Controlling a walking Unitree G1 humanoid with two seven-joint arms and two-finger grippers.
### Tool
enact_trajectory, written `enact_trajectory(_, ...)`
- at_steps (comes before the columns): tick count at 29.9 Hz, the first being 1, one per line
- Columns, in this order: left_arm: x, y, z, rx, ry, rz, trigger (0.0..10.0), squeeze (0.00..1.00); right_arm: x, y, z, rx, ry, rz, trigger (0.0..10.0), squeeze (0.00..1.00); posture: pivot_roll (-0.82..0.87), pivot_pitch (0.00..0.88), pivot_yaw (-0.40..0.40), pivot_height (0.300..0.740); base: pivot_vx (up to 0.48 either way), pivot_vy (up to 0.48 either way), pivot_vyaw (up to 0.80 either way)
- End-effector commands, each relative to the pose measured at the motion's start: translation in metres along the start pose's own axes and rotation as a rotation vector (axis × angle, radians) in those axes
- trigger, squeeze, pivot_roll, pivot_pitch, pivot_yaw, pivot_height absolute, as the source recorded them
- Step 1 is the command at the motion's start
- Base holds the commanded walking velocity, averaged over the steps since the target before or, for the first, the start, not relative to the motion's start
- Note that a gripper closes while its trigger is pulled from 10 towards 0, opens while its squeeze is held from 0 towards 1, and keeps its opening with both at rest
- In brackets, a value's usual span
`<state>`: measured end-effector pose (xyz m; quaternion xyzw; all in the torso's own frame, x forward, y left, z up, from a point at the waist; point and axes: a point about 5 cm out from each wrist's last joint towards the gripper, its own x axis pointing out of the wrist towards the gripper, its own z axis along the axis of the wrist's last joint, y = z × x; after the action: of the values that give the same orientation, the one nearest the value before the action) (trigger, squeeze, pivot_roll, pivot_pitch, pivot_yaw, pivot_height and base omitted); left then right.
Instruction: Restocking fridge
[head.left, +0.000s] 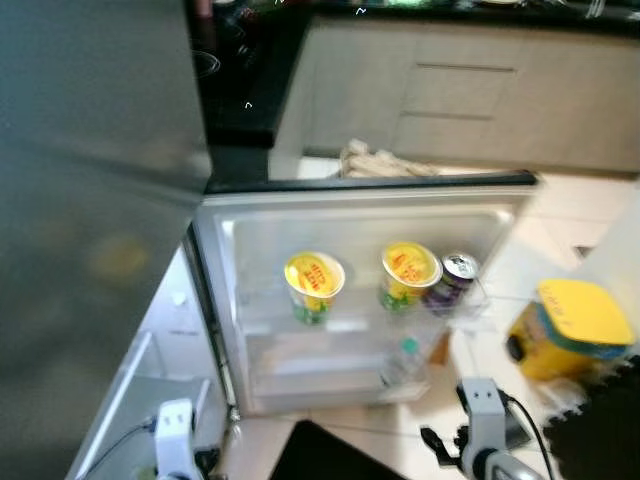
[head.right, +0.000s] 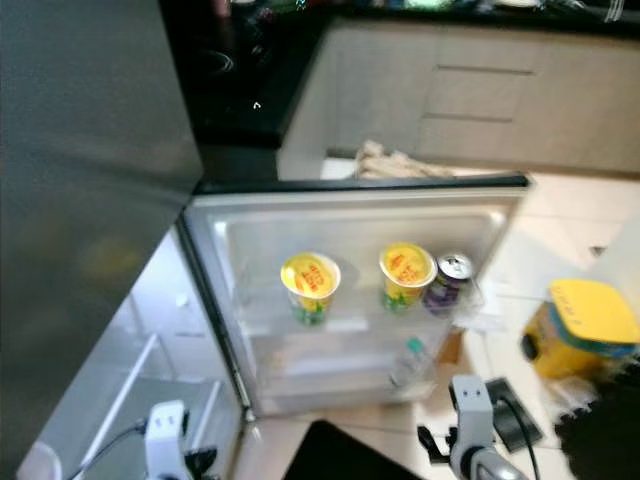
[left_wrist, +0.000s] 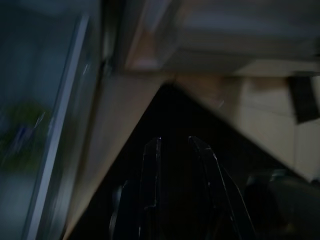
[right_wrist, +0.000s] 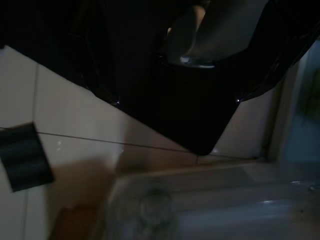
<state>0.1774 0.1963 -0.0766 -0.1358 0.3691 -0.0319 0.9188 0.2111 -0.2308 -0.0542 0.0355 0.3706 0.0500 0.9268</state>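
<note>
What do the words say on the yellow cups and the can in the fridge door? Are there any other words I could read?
None of it can be read.
Left yellow cup: red marks on the lid, too blurred to read.
Right yellow cup: red marks on the lid, too blurred to read.
Can: purple side, no letters clear.
Bottle: no label legible.
Yellow-lidded tub on the floor: no words clear.

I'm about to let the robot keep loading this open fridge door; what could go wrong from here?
The upper door shelf already holds two yellow-lidded cups and a can packed close on its right end, so adding another item there could knock one off. A clear bottle stands in the lower shelf near the right end effector, which might bump it. The head views are blurred, so aiming may be poor.
</note>
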Motion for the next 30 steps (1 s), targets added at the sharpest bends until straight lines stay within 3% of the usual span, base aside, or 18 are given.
enact_trajectory(1, -0.011, 0.010, -0.022, -0.025, 0.072, 0.029, 10.0, 0.00, 0.000, 0.005, -0.008, 0.000, 0.027, 0.015, 10.0, 0.00, -0.04, 0.000, -0.035, 0.740, 0.000, 0.000, 0.00)
enact_trajectory(30, -0.014, 0.005, -0.035, -0.031, 0.132, 0.000, 10.0, 0.00, -0.010, 0.005, -0.041, 0.013, 0.147, -0.023, 10.0, 0.00, -0.05, 0.000, -0.034, 0.740, 0.000, 0.000, 0.00)
